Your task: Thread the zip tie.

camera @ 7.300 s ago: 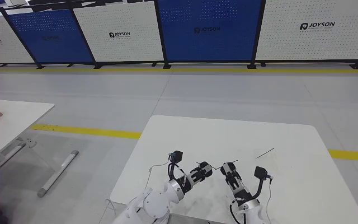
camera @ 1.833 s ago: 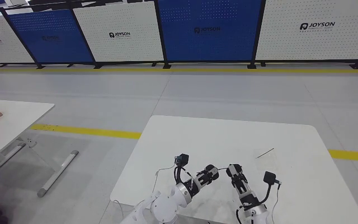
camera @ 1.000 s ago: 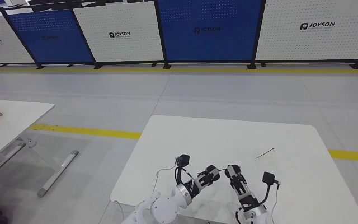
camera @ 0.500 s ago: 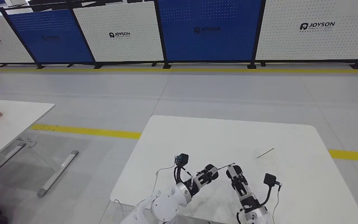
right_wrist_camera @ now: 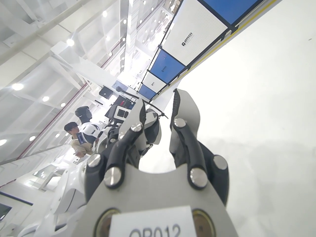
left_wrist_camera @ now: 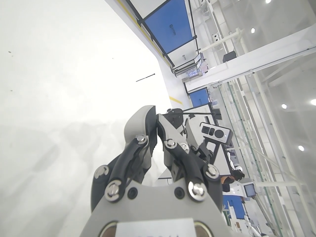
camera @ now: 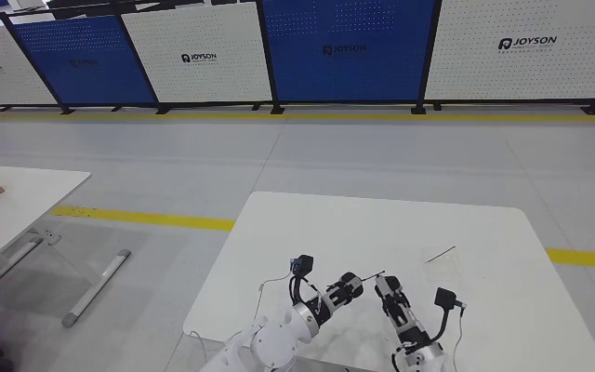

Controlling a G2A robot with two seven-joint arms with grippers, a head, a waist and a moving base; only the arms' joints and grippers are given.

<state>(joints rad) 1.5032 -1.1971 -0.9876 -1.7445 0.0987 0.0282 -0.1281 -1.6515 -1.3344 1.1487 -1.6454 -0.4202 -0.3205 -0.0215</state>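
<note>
Presently in hand: zip tie (right_wrist_camera: 158, 110), a thin black strap pinched at one end by the left gripper (left_wrist_camera: 156, 117) and lifted clear of the white table (camera: 372, 223), near its front edge.
Location: the strap spans the small gap between the two grippers, which stand close together.
Long axis: runs from the left gripper across toward the right gripper (right_wrist_camera: 159, 99), angled a little toward the far side of the table in the top view. A slight bow shows in the right wrist view.
Pointing: the free end aims at the right gripper's fingers. Which end carries the locking head cannot be told.
Left tool state: fingers pressed together on the strap.
Right tool state: fingers spread with nothing between them, just beside the free end.
Step judged: taking up the free end so that the tail can be bent round and fed into the head. Threading is not yet done.
Method advised: bring the spread fingers squarely over the free end and grip close to the tip. Keep the left grip firm so the strap does not swivel.
Risk noted: the strap is thin and springy, so a glancing touch could flick it aside or twist it out of line.
Other item: spare tie (camera: 440, 253), lying flat on the table well apart from both grippers.
</note>
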